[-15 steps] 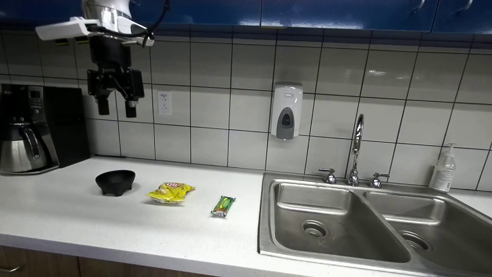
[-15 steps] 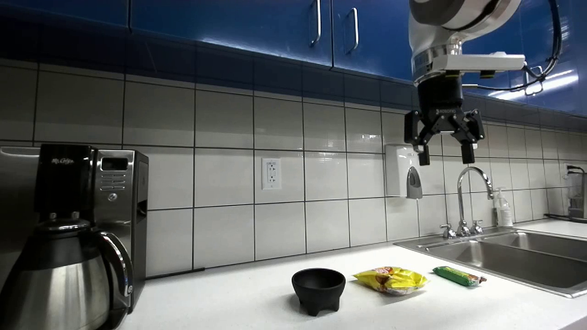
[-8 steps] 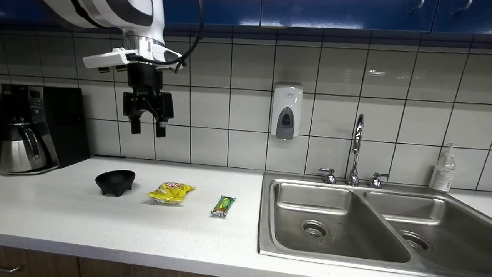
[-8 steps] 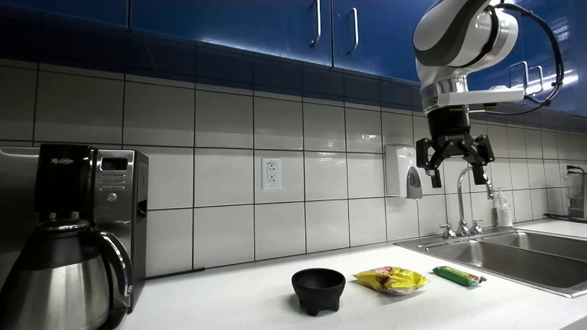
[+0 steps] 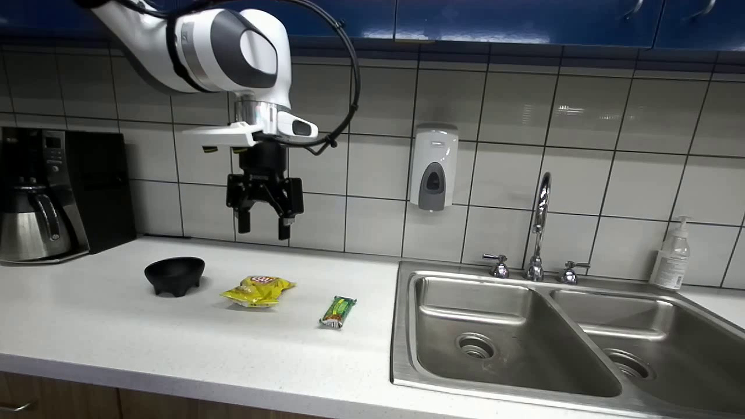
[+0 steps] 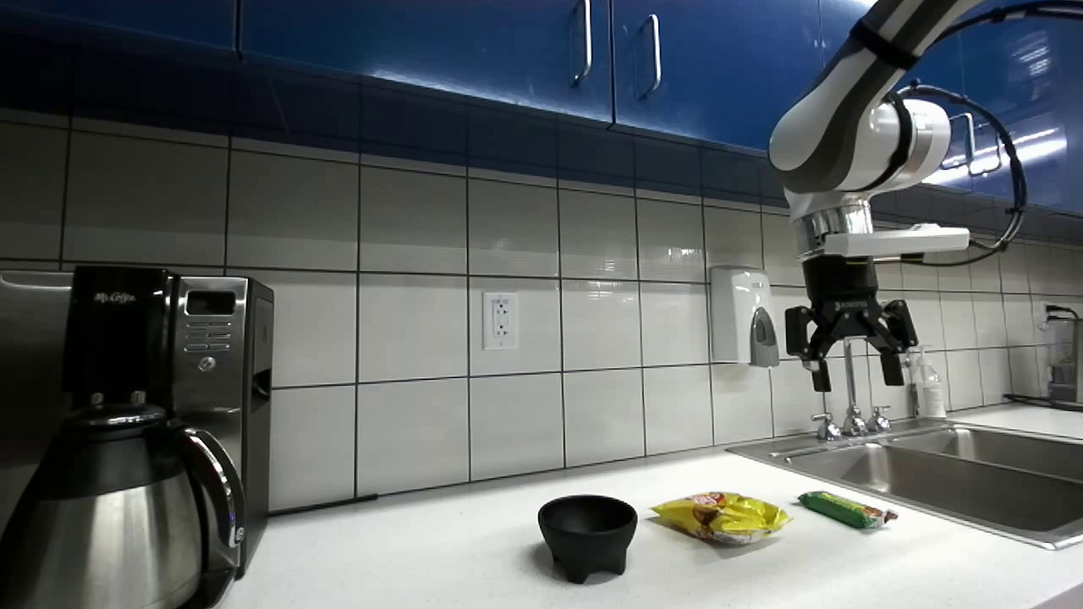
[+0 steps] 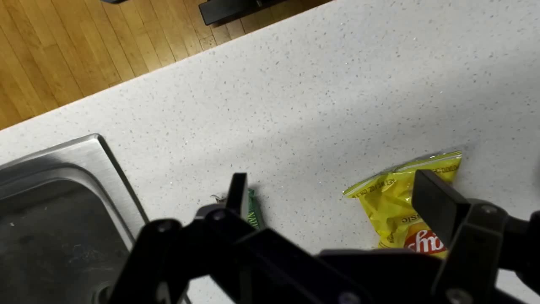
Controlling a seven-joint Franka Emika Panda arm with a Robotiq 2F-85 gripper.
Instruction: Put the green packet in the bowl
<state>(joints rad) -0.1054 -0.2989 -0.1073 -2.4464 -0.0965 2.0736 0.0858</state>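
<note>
1. One green packet and one yellow chip bag, two in all, in both exterior views.
2. One black bowl.
3. One counter carrying all three.
4. One robot arm, ending in one pincer with two fingers.
5. One sink, divided into two basins, with two drains showing in an exterior view.
6. One faucet and two tap handles.
7. One soap dispenser and one pump bottle.
8. One coffee maker and one carafe.
9. At least one wall outlet in an exterior view.
10. Four handles on the blue cabinets in an exterior view.
11. Two wooden cabinet fronts with one handle in sight.
</note>
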